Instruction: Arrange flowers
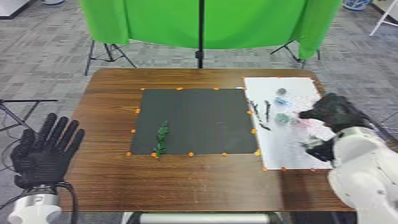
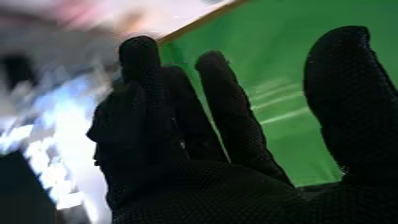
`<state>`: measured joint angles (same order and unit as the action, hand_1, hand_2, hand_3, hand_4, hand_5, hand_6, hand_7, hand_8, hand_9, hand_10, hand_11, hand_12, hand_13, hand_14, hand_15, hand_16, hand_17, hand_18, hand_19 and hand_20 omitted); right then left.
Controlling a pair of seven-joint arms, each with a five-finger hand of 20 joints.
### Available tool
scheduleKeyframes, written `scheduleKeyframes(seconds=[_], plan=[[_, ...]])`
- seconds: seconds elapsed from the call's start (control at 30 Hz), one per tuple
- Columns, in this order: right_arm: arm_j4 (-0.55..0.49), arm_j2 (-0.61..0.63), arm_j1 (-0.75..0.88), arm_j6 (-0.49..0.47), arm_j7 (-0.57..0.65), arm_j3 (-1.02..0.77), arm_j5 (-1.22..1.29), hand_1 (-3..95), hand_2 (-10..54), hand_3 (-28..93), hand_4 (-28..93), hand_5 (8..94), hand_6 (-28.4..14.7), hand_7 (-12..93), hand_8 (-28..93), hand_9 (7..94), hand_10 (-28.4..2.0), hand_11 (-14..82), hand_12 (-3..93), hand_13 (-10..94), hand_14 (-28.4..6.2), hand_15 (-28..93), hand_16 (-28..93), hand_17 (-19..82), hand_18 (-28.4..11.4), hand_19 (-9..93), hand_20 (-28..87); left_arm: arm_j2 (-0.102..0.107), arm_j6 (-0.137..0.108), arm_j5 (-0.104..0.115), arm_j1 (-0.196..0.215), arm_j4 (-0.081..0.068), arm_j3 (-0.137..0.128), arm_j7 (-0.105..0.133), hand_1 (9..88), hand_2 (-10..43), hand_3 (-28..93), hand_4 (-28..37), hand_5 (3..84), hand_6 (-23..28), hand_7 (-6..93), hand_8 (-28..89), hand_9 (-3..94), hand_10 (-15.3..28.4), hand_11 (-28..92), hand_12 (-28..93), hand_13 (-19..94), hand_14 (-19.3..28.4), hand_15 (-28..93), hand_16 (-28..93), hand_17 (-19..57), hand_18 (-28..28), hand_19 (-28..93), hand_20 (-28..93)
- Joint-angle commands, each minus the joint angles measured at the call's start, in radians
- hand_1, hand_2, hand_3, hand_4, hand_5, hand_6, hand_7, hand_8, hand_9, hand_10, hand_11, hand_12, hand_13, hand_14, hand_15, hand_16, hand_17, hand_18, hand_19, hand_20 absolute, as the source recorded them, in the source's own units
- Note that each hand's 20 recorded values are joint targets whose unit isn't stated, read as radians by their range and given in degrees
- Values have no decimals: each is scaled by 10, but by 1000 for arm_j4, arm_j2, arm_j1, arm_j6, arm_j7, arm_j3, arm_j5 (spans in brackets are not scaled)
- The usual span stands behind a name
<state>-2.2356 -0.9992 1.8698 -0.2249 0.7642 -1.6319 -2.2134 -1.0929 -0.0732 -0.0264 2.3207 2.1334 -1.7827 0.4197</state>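
Evenly lit head view, wrist view with glare

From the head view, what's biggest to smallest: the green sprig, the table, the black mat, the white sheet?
1. Table
2. Black mat and white sheet: too alike to rank, since the sheet is partly covered
3. Green sprig

Table (image 1: 178, 182): brown wood, smooth, lightly glossy along my side. Dark mat (image 1: 195, 122): matt, smooth. White sheet (image 1: 275, 156): smooth, paper-like. Green sprig (image 1: 163, 134): rough, leafy. Green drape (image 1: 147, 20): creased cloth. My left hand (image 1: 40, 162) and right hand (image 1: 334, 112): matt black fabric; in the right wrist view, my right hand (image 2: 204, 190) shows a fine, rough weave. My right arm's shell (image 1: 360, 160): white, smooth, plastic-looking.
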Motion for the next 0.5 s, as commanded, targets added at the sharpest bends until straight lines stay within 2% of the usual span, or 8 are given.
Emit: scheduleKeyframes(seconds=[0.03, 0.37, 0.5], plan=[[53, 0, 178, 142, 3, -68, -111, 303, -95, 779, -276, 528, -105, 118, -107, 445, -227, 102, 137, 402, -213, 663, 141, 277, -269, 928, 416, -4, -6, 10, 22, 1, -3, -4, 281, 96, 789, -283, 428, 91, 82, -81, 365, 148, 150, 95, 261, 157, 273, -52, -75, 131, 306, 107], [118, -23, 171, -1, 10, -50, -136, 322, -95, 757, -282, 537, -96, 133, -116, 461, -216, 118, 140, 407, -207, 679, 144, 275, -267, 926, 422, -5, -4, 1, 24, 3, 2, -10, 281, 98, 787, -283, 430, 92, 84, -82, 366, 149, 153, 96, 262, 158, 273, -51, -75, 132, 306, 110], [151, -25, 167, 35, 9, -25, -184, 336, -95, 764, -283, 539, -90, 136, -118, 465, -209, 120, 141, 413, -202, 676, 143, 274, -266, 923, 425, -9, -7, 5, 29, 2, 6, -14, 282, 99, 786, -283, 430, 92, 85, -82, 365, 148, 152, 96, 261, 158, 273, -51, -76, 132, 306, 111]])
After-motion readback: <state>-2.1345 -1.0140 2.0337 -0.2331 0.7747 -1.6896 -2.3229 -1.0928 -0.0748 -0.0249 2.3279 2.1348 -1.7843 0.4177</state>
